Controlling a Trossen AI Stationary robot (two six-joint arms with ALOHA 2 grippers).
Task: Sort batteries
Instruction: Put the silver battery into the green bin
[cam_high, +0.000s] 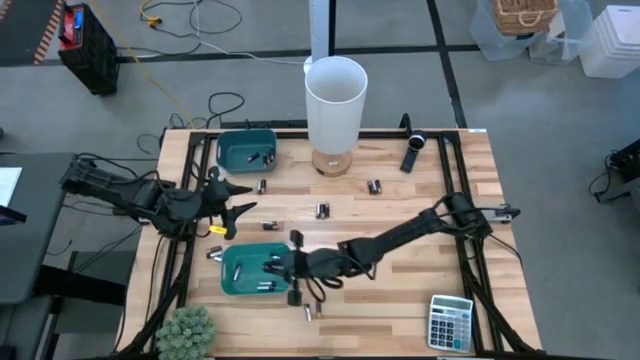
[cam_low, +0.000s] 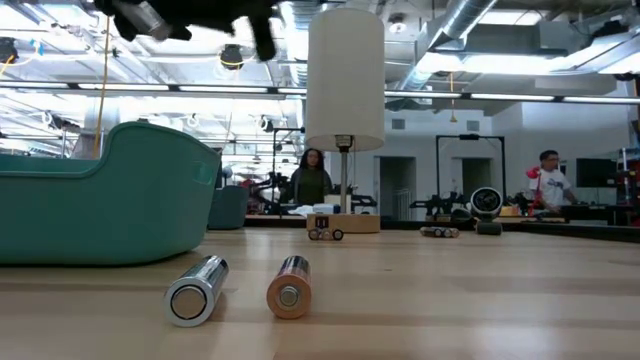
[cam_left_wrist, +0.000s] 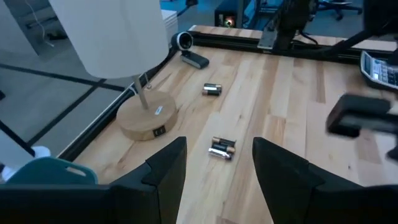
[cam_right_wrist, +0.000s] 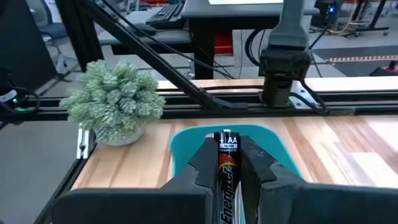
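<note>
Drop-off step, by the look of it: right gripper (cam_right_wrist: 229, 171) is clamped on a AA battery (cam_right_wrist: 227, 163) and hovers over the near teal bin (cam_high: 243, 270), which already holds a few cells. Next move calls for lowering a bit and opening the jaws so it lands inside. Left gripper (cam_left_wrist: 216, 163) waits with jaws apart, nothing between, above loose batteries (cam_left_wrist: 221, 149) on the table (cam_high: 400, 210).

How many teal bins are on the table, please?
2. One bin stands at the far left by the lamp; the other bin is near left, under the right end effector.
</note>
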